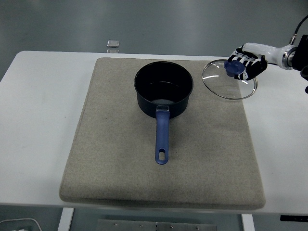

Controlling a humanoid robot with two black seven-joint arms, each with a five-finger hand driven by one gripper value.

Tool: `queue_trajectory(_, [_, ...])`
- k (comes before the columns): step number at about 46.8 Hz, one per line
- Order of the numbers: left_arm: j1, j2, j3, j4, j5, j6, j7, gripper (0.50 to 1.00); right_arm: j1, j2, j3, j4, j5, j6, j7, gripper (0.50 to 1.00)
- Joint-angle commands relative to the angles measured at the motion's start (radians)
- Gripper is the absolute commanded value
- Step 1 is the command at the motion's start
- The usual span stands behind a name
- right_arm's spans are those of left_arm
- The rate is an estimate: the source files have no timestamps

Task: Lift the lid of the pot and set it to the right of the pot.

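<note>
One lid knob in rt-hand fingers

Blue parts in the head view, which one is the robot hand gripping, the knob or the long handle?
The round blue knob on the glass lid, gripped by the right hand at the mat's right edge. The long blue handle on the pot points toward the near edge, untouched.

I see the mat lying on the table, with the pot on its far middle and the pot's handle pointing toward the near edge. To the pot's right, apart from it, my right hand holds the lid by its knob over the mat's far right corner.
</note>
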State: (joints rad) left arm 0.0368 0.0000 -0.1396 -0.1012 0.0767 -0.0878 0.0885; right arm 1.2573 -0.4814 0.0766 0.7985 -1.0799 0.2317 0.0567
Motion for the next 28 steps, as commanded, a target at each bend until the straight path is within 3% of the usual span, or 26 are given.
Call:
queue_trajectory(1, [0.000,0.000,0.000,0.000,0.000,0.000,0.000,1.000,-0.012,0.006,-0.005,0.001,0.000,-0.017,0.000,0.560])
queue_trajectory(9, [0.000,0.000,0.000,0.000,0.000,0.000,0.000,1.000,-0.033,0.009,-0.001,0.001,0.000,-0.034,0.000,0.613])
queue_trajectory(20, [0.000,0.000,0.000,0.000,0.000,0.000,0.000,1.000,-0.058,0.037,-0.001,0.001,0.000,-0.081,0.000,0.860])
queue_trajectory(22, [0.000,0.000,0.000,0.000,0.000,0.000,0.000,1.000,-0.058,0.037,-0.001,0.001,0.000,-0.081,0.000,0.868])
queue_trajectory(24, [0.000,0.000,0.000,0.000,0.000,-0.001,-0.001,1.000,-0.055,0.037,0.000,0.001,0.000,-0.081,0.000,0.915])
queue_trajectory(28, [0.000,0.000,0.000,0.000,0.000,-0.001,-0.001,1.000,-0.047,0.034,0.009,0.002,0.005,-0.071,0.000,0.917])
